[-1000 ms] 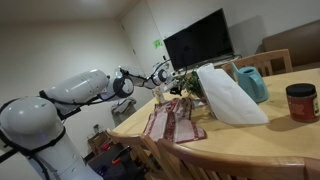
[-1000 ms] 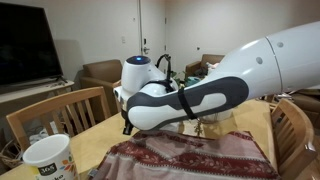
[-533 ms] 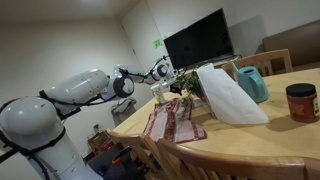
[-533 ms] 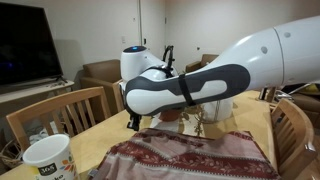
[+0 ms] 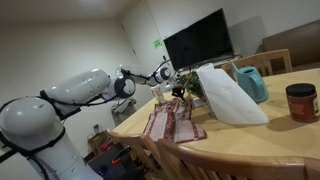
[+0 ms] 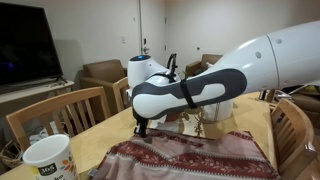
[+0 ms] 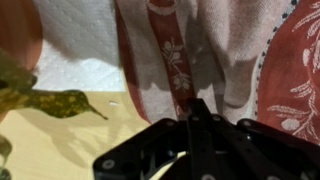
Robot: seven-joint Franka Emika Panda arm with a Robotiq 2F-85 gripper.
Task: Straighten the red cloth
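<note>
Gripper [image 7: 193, 108]: in the wrist view the two black fingers meet along a thin line, pressed together, with their tips at the pale striped edge of the red cloth [image 7: 175, 50]. Whether any fabric is caught between them cannot be told.

Arm pose: in an exterior view the arm [image 5: 75, 90] extends from its base at the table's end, forearm nearly level, with the wrist bent down over the table [image 5: 260, 140]. In an exterior view the white and black forearm [image 6: 200, 95] fills the middle of the picture, and its dark lower end meets the far edge of the cloth.

Cloth position: the red cloth lies on the table corner nearest the robot, wrinkled, one edge close to the table's rim [image 5: 172, 122]. It lies just beside the white folded sheet [image 5: 232, 98]. The black-lidded jar [image 5: 301, 102] stands well apart, on the far side of the sheet. A white mug [image 6: 48, 160] stands near the cloth's other end.

Change against the earlier frames: over the last second the forearm has shifted sideways across the exterior view and dropped slightly, and its dark lower end has moved along the cloth's edge. The cloth's outline and the positions of the sheet, jar and mug are unchanged.
</note>
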